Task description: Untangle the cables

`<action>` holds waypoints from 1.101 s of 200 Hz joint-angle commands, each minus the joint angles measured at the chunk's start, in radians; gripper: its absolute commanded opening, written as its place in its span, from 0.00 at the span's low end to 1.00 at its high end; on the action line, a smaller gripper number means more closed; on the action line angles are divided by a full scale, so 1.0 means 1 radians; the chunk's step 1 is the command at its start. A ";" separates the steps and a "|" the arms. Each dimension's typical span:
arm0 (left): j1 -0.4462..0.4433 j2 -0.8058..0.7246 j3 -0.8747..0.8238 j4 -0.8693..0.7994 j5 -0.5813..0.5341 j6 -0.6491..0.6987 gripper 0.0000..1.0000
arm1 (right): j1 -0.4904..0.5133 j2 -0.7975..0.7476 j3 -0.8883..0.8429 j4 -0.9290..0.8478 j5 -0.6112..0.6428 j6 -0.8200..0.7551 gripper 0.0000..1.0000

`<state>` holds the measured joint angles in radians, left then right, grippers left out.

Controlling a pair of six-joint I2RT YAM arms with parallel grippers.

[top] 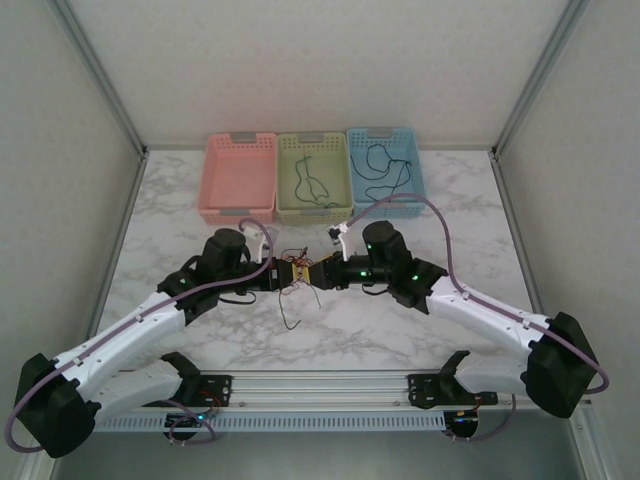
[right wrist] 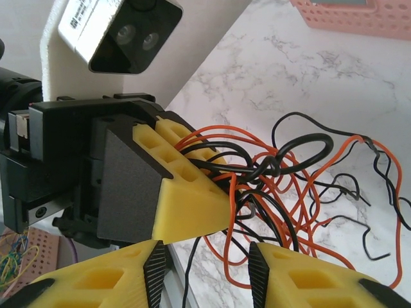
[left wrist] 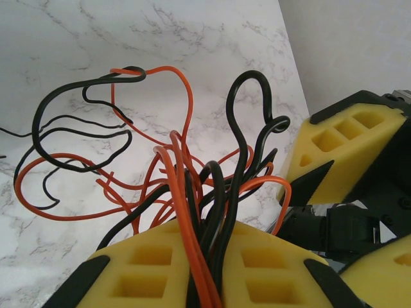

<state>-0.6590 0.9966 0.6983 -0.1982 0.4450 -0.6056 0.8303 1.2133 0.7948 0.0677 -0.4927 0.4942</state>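
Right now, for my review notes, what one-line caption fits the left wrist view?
Left gripper shut on a tangle of black and red-orange cables over the marble table.

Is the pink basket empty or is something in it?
Empty, as far as the overhead view shows: the pink basket has a bare floor, nothing lying inside.

Built from white links and black joints, trailing a lilac cable back from each wrist. Tipped with yellow finger pads, square-recessed, black-edged. Topped behind the pads by a white camera housing.
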 commanded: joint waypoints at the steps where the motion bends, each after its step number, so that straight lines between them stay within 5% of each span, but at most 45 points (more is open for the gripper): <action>1: 0.006 -0.008 0.023 0.023 0.026 -0.010 0.00 | 0.014 0.021 0.045 0.023 -0.017 0.014 0.42; 64: 0.005 -0.010 0.023 0.017 0.031 -0.003 0.00 | 0.020 0.077 0.073 0.008 -0.012 0.004 0.40; 91: 0.006 -0.019 0.019 0.017 0.031 -0.006 0.00 | 0.020 0.095 0.078 0.006 -0.006 0.005 0.31; 135: 0.006 -0.027 0.018 -0.004 0.013 0.002 0.00 | 0.019 0.070 0.077 -0.010 0.014 0.003 0.00; 174: 0.006 -0.007 0.002 -0.058 -0.074 0.029 0.01 | 0.020 -0.020 0.071 -0.084 0.093 -0.036 0.00; 188: 0.006 -0.002 -0.020 -0.050 -0.072 0.022 0.10 | 0.020 -0.036 0.065 -0.105 0.118 -0.041 0.00; 220: 0.005 -0.027 -0.054 -0.043 -0.076 0.006 0.57 | 0.020 -0.051 0.052 -0.127 0.149 -0.041 0.00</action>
<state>-0.6590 0.9890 0.6838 -0.2066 0.4065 -0.6006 0.8486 1.1957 0.8406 -0.0269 -0.3954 0.4778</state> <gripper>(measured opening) 0.424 0.038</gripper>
